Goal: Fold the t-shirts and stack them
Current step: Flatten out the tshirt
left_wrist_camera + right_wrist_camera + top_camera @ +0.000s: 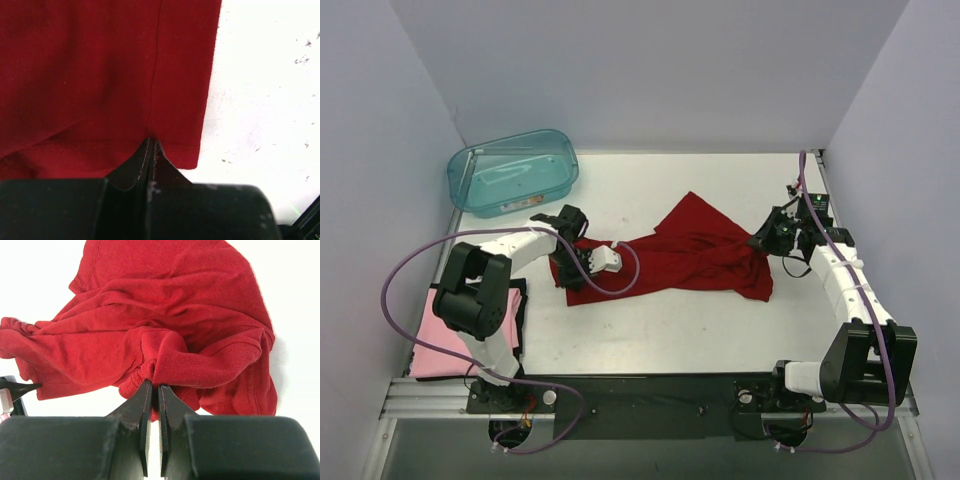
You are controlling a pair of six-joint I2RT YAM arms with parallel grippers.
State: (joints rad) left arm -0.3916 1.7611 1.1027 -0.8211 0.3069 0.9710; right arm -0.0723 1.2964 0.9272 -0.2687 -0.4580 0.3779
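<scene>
Under both wrist cameras, left and right jaws tight on the dark red t-shirt point(175, 330) (pink t-shirt point(428, 356) only overhead)

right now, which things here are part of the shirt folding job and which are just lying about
Job: dark red t-shirt, gripped by the left end effector and the right end effector; pale pink t-shirt, flat at the near left.
Lying about: teal plastic tub, far left corner.

A crumpled dark red cloth t-shirt point(690, 255) bars the middle of my white worktop point(670, 335); bare strips before and behind it leave passage. A translucent teal plastic tub point(512, 172) fills the far-left corner, seemingly tight against the left wall point(410, 130).
</scene>
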